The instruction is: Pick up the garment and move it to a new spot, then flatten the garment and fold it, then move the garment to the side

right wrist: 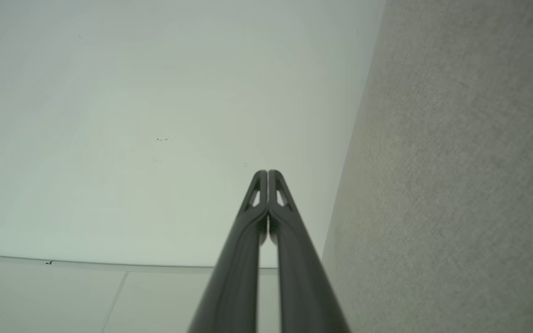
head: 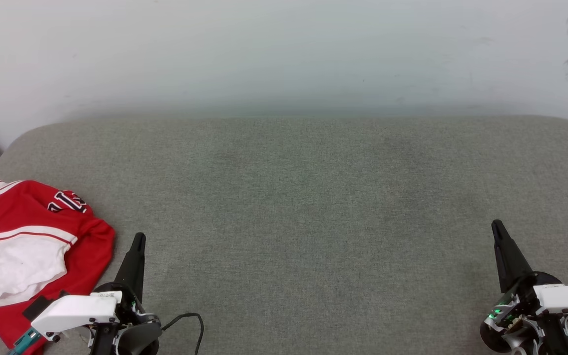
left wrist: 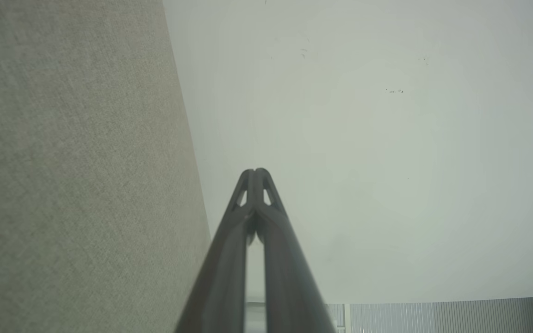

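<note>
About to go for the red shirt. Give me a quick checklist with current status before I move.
1. Garment in sight: ok; the garment lies at the left end of the cushion, partly cut off by the head view's edge.
2. Left gripper free: ok; shut on nothing, fingertips just right of the cloth.
3. Right gripper free: ok; shut on nothing, at the far right.
4. Jaws ready to grasp: not ok; both shut, so open first.
5. Garment flat: not ok; bunched, lettering half hidden.
</note>
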Controlling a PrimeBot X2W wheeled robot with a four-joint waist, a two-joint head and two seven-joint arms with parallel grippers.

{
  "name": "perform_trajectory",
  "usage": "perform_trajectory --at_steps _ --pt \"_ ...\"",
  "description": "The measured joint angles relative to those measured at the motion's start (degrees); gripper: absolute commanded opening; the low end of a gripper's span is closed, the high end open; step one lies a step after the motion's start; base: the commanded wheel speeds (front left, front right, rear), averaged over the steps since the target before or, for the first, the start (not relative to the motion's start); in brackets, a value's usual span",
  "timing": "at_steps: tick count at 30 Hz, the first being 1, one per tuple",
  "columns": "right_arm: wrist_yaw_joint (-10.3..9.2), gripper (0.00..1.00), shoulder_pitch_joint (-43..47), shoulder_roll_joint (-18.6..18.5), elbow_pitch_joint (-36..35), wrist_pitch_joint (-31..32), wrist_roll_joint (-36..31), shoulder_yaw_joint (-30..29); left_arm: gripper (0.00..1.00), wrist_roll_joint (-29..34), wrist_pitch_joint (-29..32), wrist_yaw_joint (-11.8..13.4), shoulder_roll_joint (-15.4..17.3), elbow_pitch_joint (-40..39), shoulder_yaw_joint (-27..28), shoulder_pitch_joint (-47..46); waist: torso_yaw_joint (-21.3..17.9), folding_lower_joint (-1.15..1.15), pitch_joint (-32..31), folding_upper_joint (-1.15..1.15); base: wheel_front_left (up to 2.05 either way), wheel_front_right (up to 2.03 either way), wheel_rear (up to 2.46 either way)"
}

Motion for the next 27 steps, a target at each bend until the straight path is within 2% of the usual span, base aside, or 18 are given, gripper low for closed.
perform_trajectory --at_steps 25,26,27 --pt "0.0 0.0 0.0 0.0 0.0 0.0 0.0 0.0 0.0 0.0 0.0 0.0 0.0 0.0 0.0 0.0 0.0 0.0 0.0 0.0 0.0 0.0 0.0" --pt "0.0 1.0 0.2 0.0 0.3 0.0 0.0 0.0 1.0 0.0 0.0 0.0 0.0 0.3 -0.1 0.2 0.0 0.0 0.0 0.0 0.0 0.0 0.0" --pt "0.0 1.0 0.6 0.0 0.8 0.0 0.0 0.0 1.0 0.0 0.0 0.0 -0.1 0.8 -0.1 0.5 0.0 0.0 0.0 0.0 0.0 0.0 0.0"
